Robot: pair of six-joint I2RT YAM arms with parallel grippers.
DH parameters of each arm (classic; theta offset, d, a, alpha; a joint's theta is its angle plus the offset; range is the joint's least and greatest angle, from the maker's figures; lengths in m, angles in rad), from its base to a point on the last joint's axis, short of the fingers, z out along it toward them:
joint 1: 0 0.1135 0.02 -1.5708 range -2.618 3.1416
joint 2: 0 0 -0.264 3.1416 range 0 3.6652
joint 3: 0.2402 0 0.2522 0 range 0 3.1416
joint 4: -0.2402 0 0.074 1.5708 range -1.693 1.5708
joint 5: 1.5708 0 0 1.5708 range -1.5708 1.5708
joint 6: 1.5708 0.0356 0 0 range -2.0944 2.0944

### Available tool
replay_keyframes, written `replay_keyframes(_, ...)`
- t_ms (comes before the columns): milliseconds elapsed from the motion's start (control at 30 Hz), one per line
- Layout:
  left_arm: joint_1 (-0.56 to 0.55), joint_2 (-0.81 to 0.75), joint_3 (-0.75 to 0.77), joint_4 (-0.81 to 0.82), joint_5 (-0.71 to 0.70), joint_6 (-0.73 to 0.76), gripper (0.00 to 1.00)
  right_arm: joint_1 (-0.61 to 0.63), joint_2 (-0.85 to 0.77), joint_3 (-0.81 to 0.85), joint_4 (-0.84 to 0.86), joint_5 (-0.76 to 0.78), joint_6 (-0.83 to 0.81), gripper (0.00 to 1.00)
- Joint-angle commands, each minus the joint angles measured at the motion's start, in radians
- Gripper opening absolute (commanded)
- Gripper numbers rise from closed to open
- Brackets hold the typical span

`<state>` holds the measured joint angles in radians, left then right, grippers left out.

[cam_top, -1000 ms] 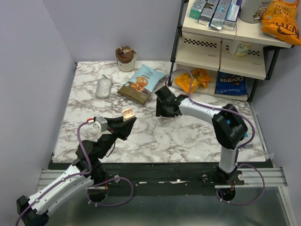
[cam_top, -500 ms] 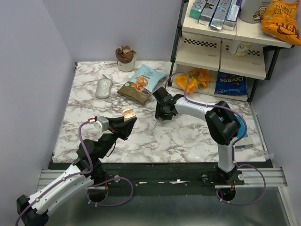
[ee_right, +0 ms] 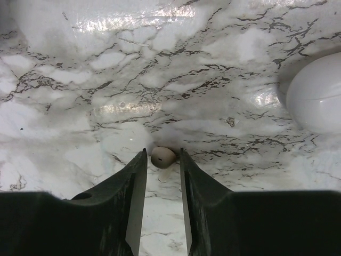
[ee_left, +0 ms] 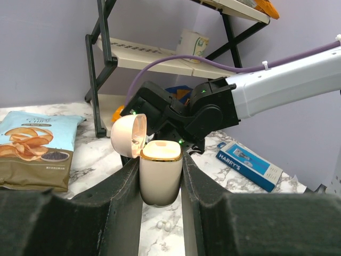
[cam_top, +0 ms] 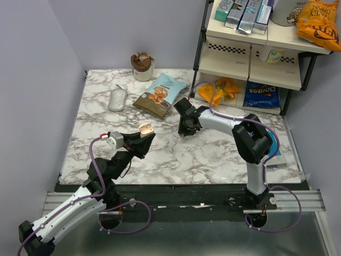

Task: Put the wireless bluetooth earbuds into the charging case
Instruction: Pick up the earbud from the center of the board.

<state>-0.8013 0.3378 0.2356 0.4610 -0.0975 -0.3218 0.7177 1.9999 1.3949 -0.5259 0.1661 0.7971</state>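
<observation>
We start with the marble table [cam_top: 224, 154]. Bare marble runs along its near edge and across the middle, between our two arms. A shelf rack [cam_top: 250, 58] stands over the far right corner, its black legs coming down beside the right edge, so that side is tight. The right arm [cam_top: 250, 141] reaches from the near right toward the table's centre. The left arm [cam_top: 106, 170] rises over the near left edge.

Along the far edge sit a chip bag [cam_top: 160, 95], a grey oval object [cam_top: 118, 99] to its left, and a brown-topped cup [cam_top: 142, 65] near the back wall. The chip bag is close to the right gripper; the other two are well apart from both grippers. A blue box [ee_left: 249, 164] lies by the right edge.

The left gripper [ee_left: 160, 162] is clamped on the charging case [ee_left: 160, 178]. It holds the case upright above the near left part of the table, one finger pressed to each side. The case's lid [ee_left: 129, 134] is swung back to the left and its gold rim is open upward.

The right gripper [ee_right: 162, 151] points down at the centre of the table, its tips on or just above the marble. One earbud [ee_right: 163, 157] lies on the marble right at the tips, between the two fingers. The gap is narrow, but the fingers are not yet pressing the bud. A white rounded shape [ee_right: 315, 96] sits near it, toward the right edge of the wrist view.
</observation>
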Motion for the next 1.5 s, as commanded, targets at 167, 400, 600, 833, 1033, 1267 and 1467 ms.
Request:
replay_keyframes(167,-0.007,0.004,0.022,-0.012,-0.016,0.004,0.00,-0.009,0.066,0.024,-0.040,-0.008,0.017,0.32)
replay_keyframes(400,-0.009,-0.005,0.021,-0.015,-0.019,0.006,0.00,-0.009,0.050,0.007,-0.042,0.003,0.007,0.17)
replay_keyframes(600,-0.009,0.000,0.021,-0.007,-0.021,0.007,0.00,-0.009,-0.001,-0.008,-0.040,0.038,-0.016,0.01)
replay_keyframes(833,-0.009,0.017,0.021,0.004,-0.025,0.006,0.00,-0.006,-0.162,-0.083,0.007,0.159,-0.097,0.01)
replay_keyframes(1033,-0.009,0.059,0.027,0.042,-0.034,0.010,0.00,0.015,-0.395,-0.168,0.105,0.255,-0.222,0.01)
replay_keyframes(1267,-0.009,0.176,0.077,0.132,-0.001,0.059,0.00,0.144,-0.654,-0.140,0.210,0.435,-0.508,0.01)
replay_keyframes(1467,-0.009,0.305,0.136,0.331,0.090,0.161,0.00,0.204,-0.779,-0.031,0.218,0.444,-0.659,0.01)
